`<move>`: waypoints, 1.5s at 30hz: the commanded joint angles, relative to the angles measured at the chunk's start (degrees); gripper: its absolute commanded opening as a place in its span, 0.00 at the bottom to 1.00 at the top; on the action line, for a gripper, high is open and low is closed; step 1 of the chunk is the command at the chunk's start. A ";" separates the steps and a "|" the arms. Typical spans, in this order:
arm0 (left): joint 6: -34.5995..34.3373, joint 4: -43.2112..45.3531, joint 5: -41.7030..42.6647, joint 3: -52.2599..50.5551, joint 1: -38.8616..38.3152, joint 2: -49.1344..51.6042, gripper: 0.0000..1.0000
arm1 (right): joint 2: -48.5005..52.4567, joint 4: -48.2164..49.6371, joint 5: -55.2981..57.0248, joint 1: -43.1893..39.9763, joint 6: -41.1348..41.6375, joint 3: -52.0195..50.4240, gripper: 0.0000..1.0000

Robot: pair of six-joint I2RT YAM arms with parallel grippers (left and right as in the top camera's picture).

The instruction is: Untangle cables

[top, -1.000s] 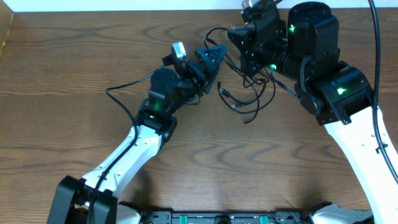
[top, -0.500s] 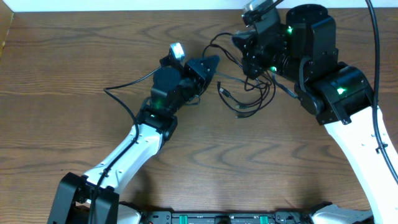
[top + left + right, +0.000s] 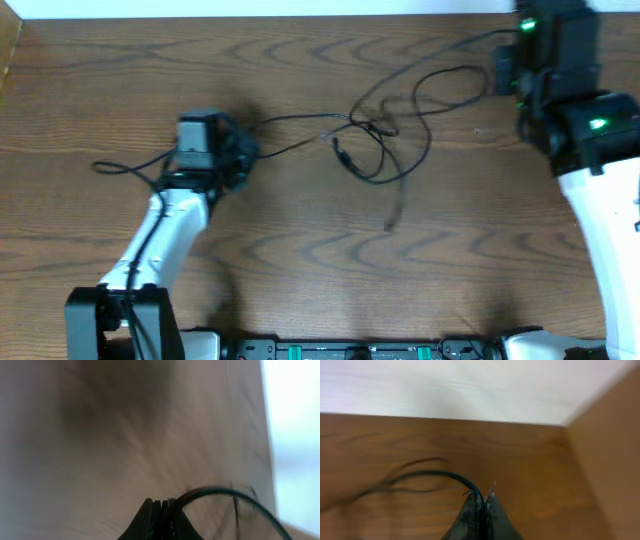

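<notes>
Trailing from clamped left fingers and clamped right fingers, tangled black cables.

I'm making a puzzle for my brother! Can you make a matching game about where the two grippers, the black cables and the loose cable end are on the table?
Things:
1. left gripper
2. right gripper
3. black cables
4. loose cable end

Places in the overhead view:
A. tangled in the middle of the table
B. far right, near the table's far edge
C. lying alone, nearer the robot's base than the tangle
D. left part of the table

Pairs: 1-D, 2-B, 3-A, 4-C
</notes>
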 commanded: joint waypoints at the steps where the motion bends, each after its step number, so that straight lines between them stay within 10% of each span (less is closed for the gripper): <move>1: 6.69 -2.67 -3.02 0.39 6.73 0.48 0.08 | -0.35 0.15 5.38 -6.23 0.66 1.01 0.01; 16: 12.31 -8.13 -7.58 0.39 28.74 0.48 0.07 | -0.33 0.39 -8.41 -26.80 2.69 1.01 0.01; 31: 12.24 -8.39 -11.89 0.39 30.10 0.48 0.08 | 1.01 5.55 -25.18 -29.68 1.09 1.01 0.01; 45: -10.56 -14.97 -31.10 0.39 30.16 0.48 0.07 | 1.01 0.63 -25.24 -38.71 6.19 1.01 0.01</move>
